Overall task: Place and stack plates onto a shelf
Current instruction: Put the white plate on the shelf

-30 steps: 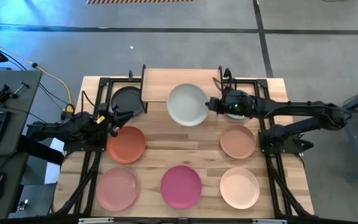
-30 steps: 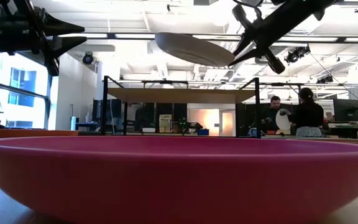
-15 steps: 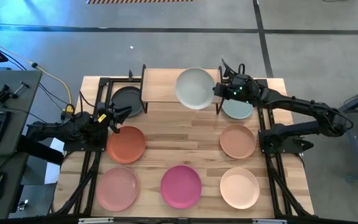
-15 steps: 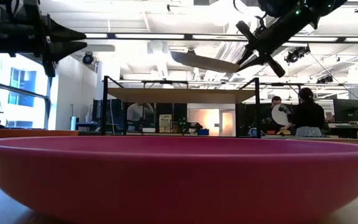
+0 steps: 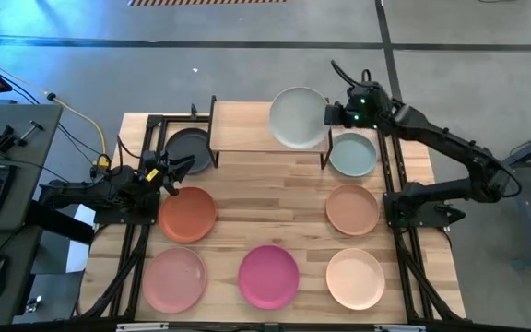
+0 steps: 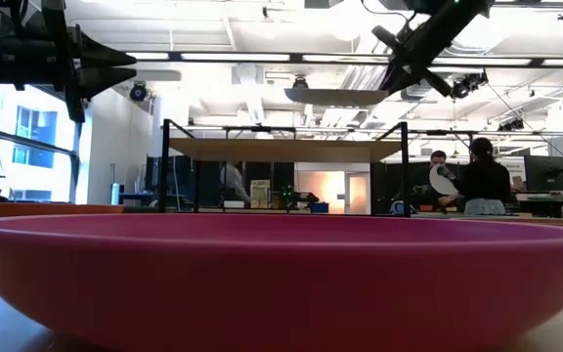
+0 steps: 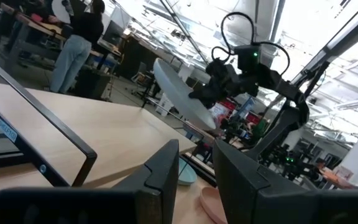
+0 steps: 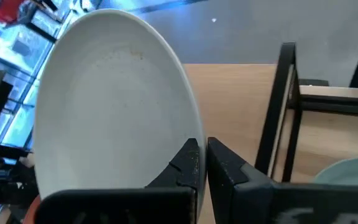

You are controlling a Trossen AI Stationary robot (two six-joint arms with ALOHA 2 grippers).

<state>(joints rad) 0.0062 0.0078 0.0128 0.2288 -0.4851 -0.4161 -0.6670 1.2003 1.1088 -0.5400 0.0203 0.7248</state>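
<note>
- I am seeing the right gripper pinching the grey-green plate by its rim, level above the shelf.
- The left gripper is hovering part-open, empty, above the near edge of the dark grey plate.

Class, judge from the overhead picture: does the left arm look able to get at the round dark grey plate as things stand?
Probably yes. The left hand hovers empty and apart beside the round dark grey plate, with nothing lying between. One black shelf leg stands at the plate's far edge, so approaching from the near side looks freest.
</note>
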